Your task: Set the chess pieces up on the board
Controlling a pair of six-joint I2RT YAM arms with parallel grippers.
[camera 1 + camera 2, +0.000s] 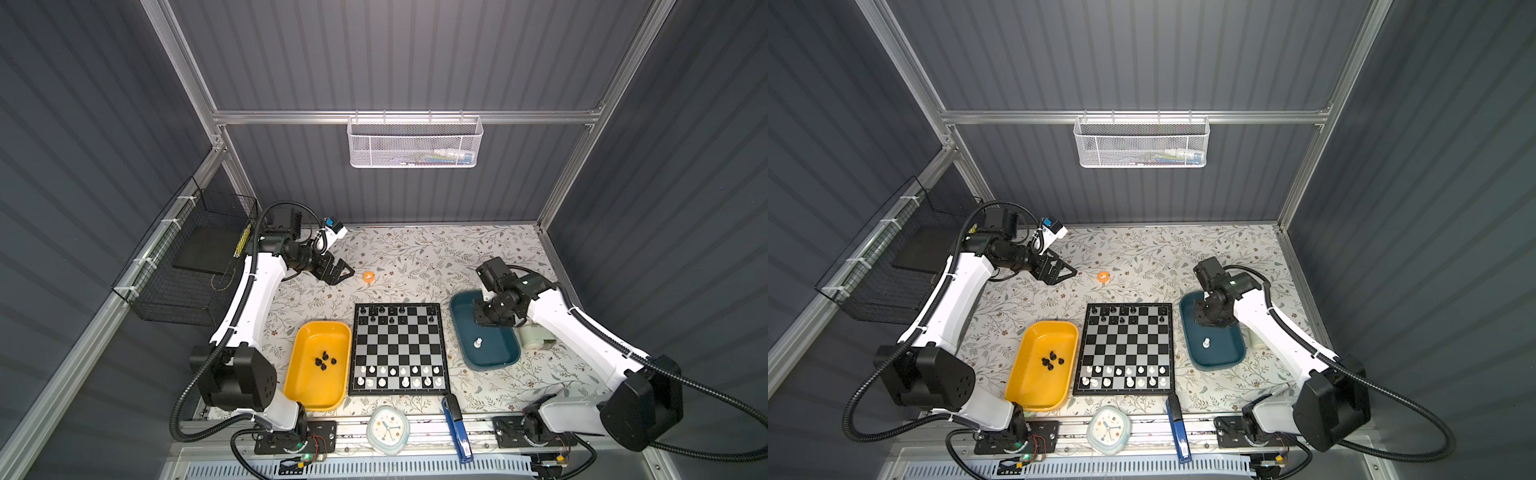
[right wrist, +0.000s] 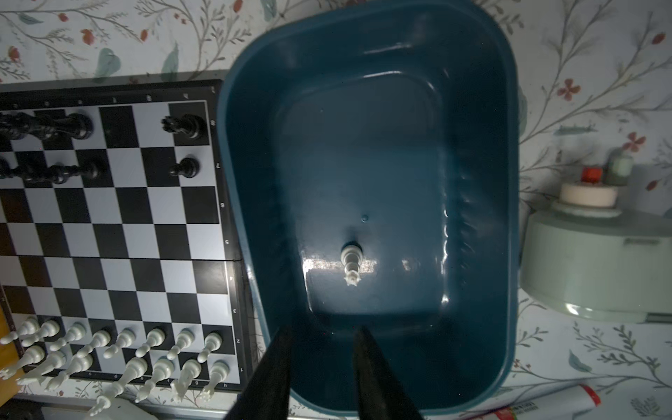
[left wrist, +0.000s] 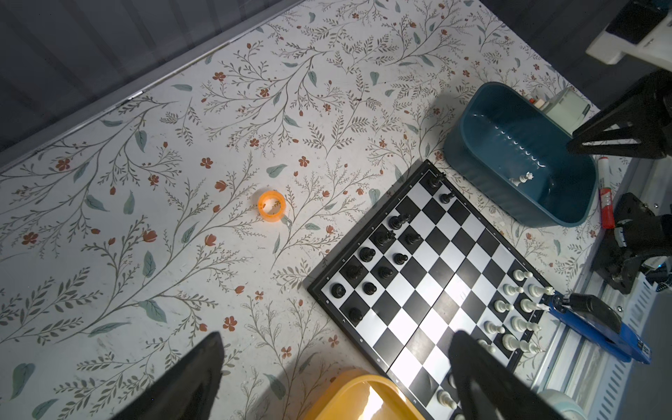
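While the left tool (image 3: 336, 336) gapes empty, the right tool (image 2: 323, 331) hovers slightly parted, also empty, above the teal plastic tray (image 2: 509, 145) holding one white chessman (image 2: 351, 263)

Left gripper (image 3: 336, 336) gapes; right gripper (image 2: 323, 332) narrowly parted.

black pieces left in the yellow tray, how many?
4. One black piece at the cluster's rear, others left, front and right, all mid yellow tray. Tightly bunched, so another could be hidden.
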